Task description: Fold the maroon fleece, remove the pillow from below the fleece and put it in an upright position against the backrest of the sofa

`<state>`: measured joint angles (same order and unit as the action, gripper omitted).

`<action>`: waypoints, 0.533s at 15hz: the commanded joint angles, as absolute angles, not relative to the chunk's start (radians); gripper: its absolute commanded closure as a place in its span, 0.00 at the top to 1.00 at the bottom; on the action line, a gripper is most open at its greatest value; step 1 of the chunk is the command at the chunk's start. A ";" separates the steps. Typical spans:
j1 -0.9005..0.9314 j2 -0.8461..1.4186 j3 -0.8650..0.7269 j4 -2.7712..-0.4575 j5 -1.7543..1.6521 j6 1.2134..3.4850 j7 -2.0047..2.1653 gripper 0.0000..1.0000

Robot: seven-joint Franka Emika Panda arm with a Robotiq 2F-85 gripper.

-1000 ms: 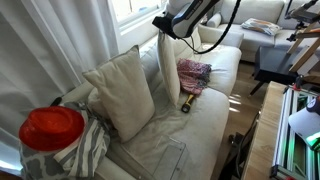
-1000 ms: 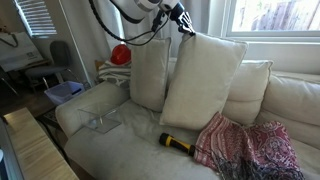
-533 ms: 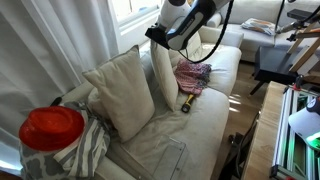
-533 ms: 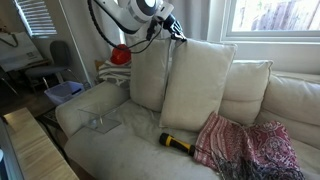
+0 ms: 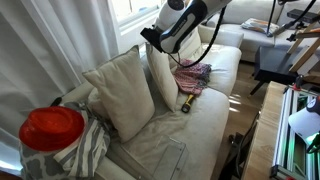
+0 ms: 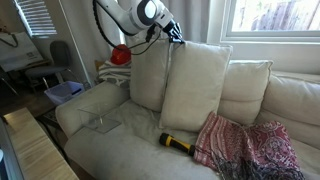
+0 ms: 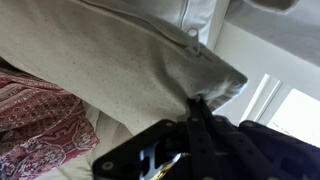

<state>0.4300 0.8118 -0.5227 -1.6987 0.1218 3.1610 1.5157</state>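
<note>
The pillow [image 6: 196, 85] stands upright on the sofa [image 6: 130, 150], leaning back against the backrest [image 6: 290, 100]; in an exterior view it shows edge-on [image 5: 163, 78]. My gripper [image 6: 176, 34] is shut on the pillow's top corner, also seen in an exterior view [image 5: 152, 38] and in the wrist view [image 7: 197, 103], where the fingers pinch the fabric [image 7: 110, 60]. The maroon fleece [image 6: 245, 148] lies bunched on the seat beside the pillow; it also shows in an exterior view [image 5: 194, 73] and in the wrist view [image 7: 35, 120].
A larger plumper cream pillow [image 5: 122, 88] leans at the sofa's end [image 6: 150, 72]. A yellow-black flashlight [image 6: 178, 145] lies on the seat near the fleece. A clear plastic box [image 6: 103, 123] sits on the seat. A striped cloth with a red cap [image 5: 52, 128] rests on the armrest.
My gripper has carried the pillow's top corner back and down toward the backrest; the pillow now leans closer against it. The fleece has not moved.
</note>
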 commanded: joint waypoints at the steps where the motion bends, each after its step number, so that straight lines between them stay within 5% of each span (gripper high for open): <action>1: 0.429 0.860 -0.571 -1.652 0.178 3.217 1.597 0.01; 8: 0.471 0.869 -0.670 -1.660 0.264 3.228 1.742 0.01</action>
<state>0.4429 0.8469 -0.6085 -1.6773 0.2135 3.2017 1.6752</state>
